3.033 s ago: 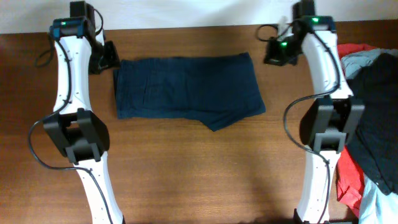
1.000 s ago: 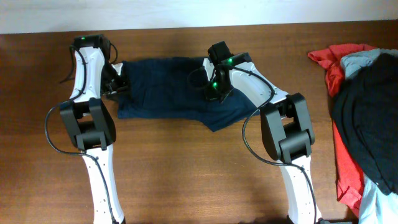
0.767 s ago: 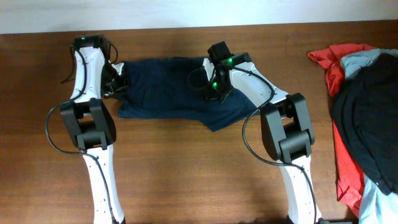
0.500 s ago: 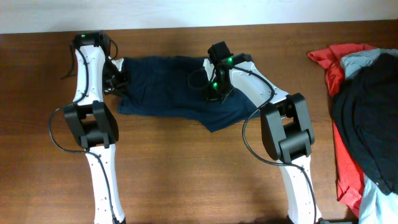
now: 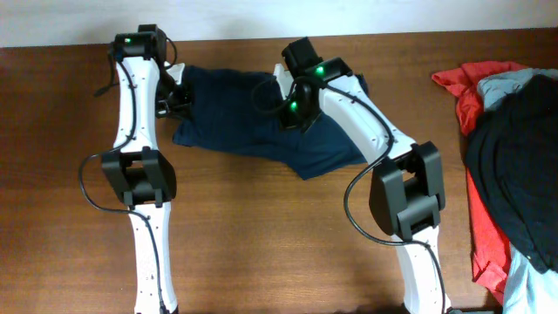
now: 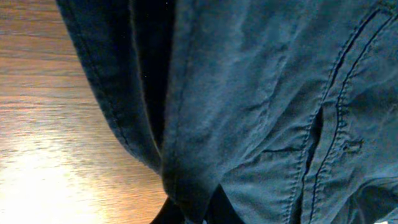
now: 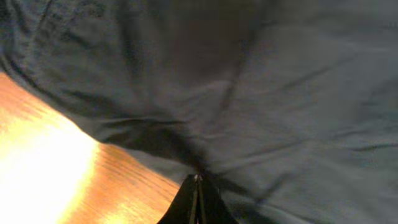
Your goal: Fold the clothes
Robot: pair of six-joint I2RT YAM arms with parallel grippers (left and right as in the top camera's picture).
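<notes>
Two clenched: L gripper point(image 6: 193, 213) bites shorts point(image 5: 227, 122) left edge; R gripper point(image 7: 198, 194) empty, over mid-fabric.

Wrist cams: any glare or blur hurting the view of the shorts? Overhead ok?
Left wrist: blown-out glare on the table at lower left, but the shorts are sharp enough to show seams and stitching. Right wrist: warm glare on the wood at left, and the fabric is dim and soft, with only broad folds readable. Overhead: even light, no glare, though the dark cloth shows little texture.
</notes>
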